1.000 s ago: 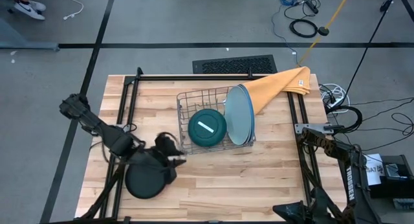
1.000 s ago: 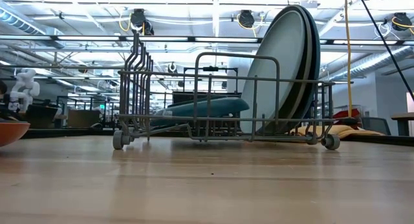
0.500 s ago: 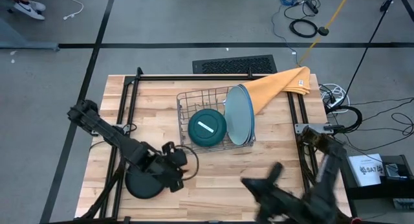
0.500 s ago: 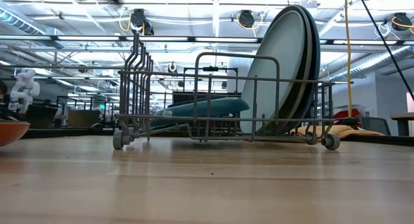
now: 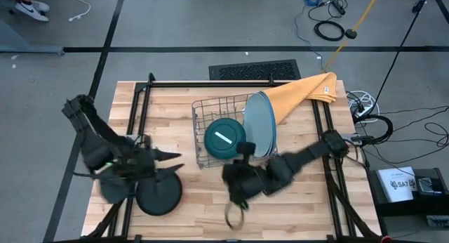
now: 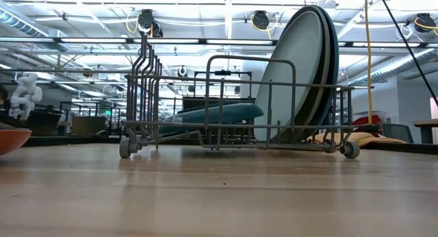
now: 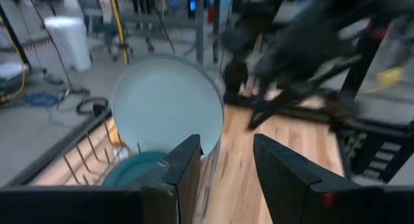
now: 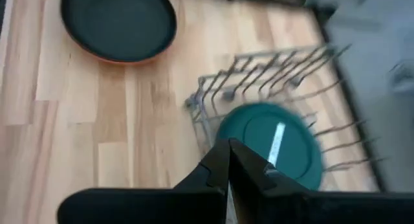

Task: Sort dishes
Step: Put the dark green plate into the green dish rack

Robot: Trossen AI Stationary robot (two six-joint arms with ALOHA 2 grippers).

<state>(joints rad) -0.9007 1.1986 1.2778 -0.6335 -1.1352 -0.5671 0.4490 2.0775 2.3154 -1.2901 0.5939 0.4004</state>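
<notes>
High view: dark teal plate (image 5: pixel 224 138) flat in rack (image 5: pixel 198 111), large plates (image 5: pixel 257 124) upright; left jaws parted, empty; right jaws closed.

Bare tabletop (image 5: pixel 295 208) before rack (image 5: pixel 203 116)

Wire dish rack (image 5: pixel 210 127) on table (image 5: pixel 280 208), yellow-orange cloth (image 5: pixel 305 92) beside it

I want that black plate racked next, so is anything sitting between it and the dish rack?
Nothing visible rests on the bare wood between the black plate and the dish rack. The left pincer, empty, hangs over that gap; the right pincer, shut, is off to the side.
</notes>
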